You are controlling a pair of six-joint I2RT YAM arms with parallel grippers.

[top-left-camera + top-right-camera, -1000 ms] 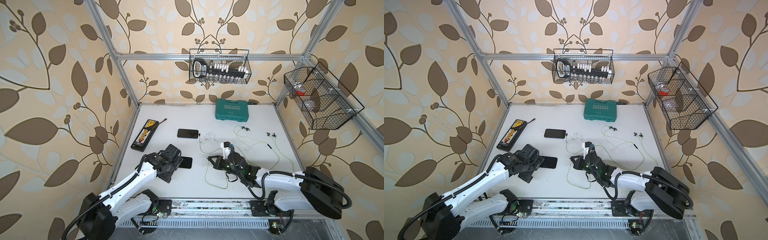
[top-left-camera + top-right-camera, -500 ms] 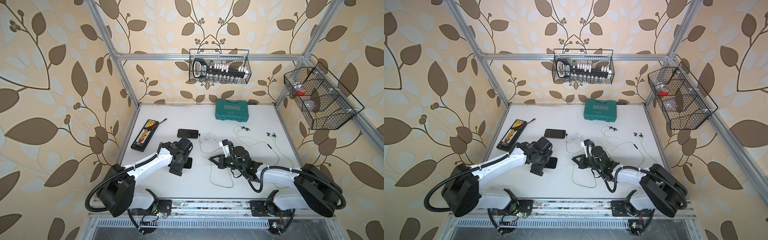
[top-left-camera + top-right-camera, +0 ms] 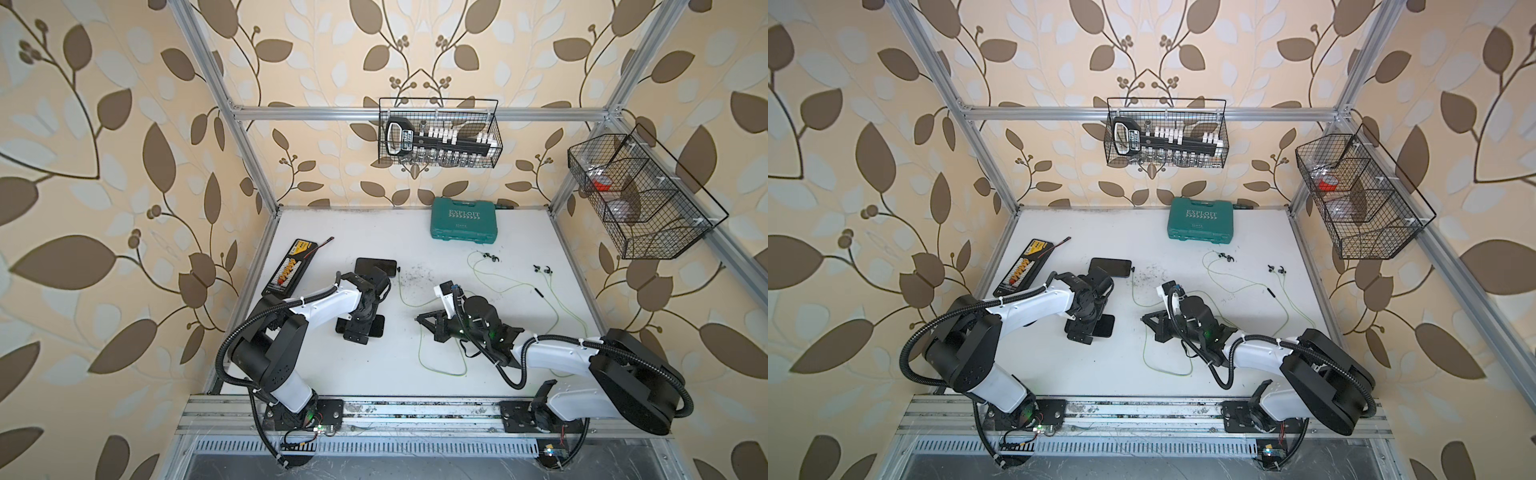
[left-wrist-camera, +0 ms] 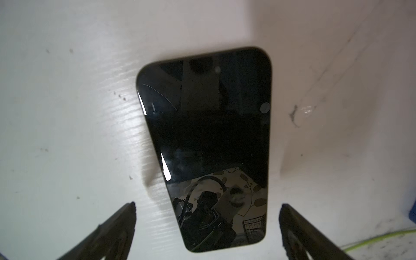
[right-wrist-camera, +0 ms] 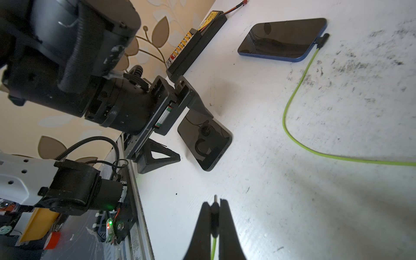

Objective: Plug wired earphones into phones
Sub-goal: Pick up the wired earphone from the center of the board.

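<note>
Left gripper [image 4: 208,206] hovering low over near phone [image 4: 207,135], fingers spread wide, straddling it, gripping nothing. Near phone lying flat, glossy face up, on white table [image 3: 353,374], left of centre. Right gripper [image 5: 215,203] clamping black plug [image 5: 215,199] of yellow-green earphone cable [image 5: 213,248], plug tip pointing left toward near phone, well apart from it. Far phone [image 3: 376,266] lying just beyond left gripper, with other plug [image 5: 322,38] sitting at its right edge, seemingly inserted. Earbuds [image 3: 488,258] lying far right, near teal case [image 3: 463,224].
</note>
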